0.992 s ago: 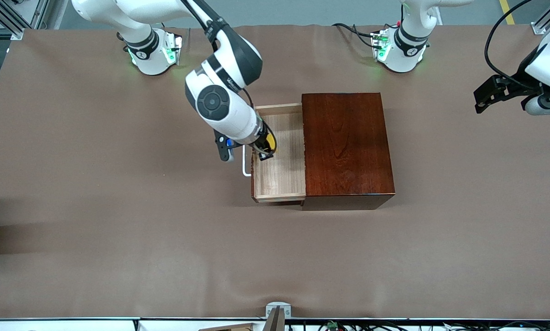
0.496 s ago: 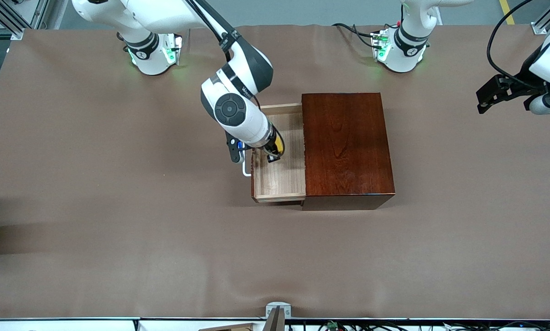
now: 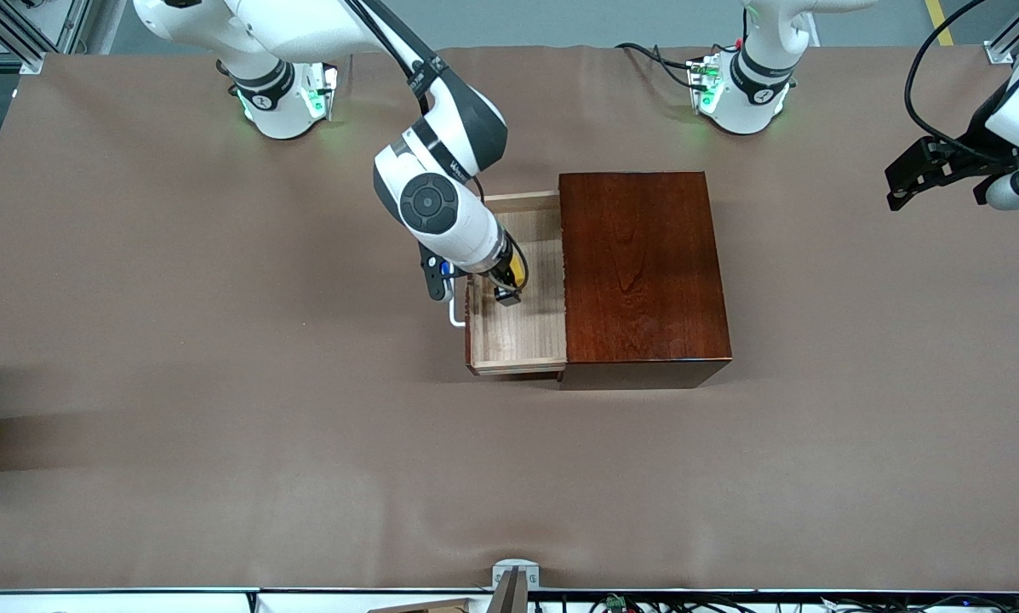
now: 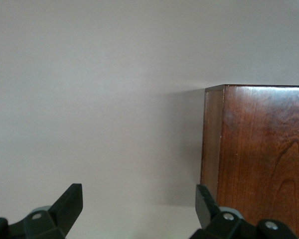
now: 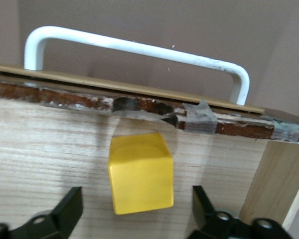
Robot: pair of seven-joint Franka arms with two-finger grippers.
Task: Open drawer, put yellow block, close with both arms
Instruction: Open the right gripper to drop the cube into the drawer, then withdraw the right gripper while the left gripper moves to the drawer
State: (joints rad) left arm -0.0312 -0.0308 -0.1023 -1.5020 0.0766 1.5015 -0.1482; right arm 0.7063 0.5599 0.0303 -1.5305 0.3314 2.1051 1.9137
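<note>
The drawer (image 3: 518, 332) stands pulled out of the reddish-brown box (image 3: 641, 264), its white handle (image 3: 455, 311) toward the right arm's end. My right gripper (image 3: 506, 285) is down inside the drawer, open. The yellow block (image 5: 141, 172) sits on the drawer floor (image 5: 50, 144) between the fingers with a gap on each side, close to the drawer's front wall and handle (image 5: 134, 47). From the front only a sliver of the yellow block (image 3: 518, 272) shows under the wrist. My left gripper (image 3: 909, 180) hangs open and empty over the table at the left arm's end.
The left wrist view shows my left gripper (image 4: 138, 196) over bare brown cloth, with the box (image 4: 261, 149) off to one side. Both arm bases (image 3: 283, 98) stand along the table's edge farthest from the front camera.
My right gripper moved over the drawer toward the box, then opened and let go of the yellow block. The left gripper drifted slightly toward the table's end.
</note>
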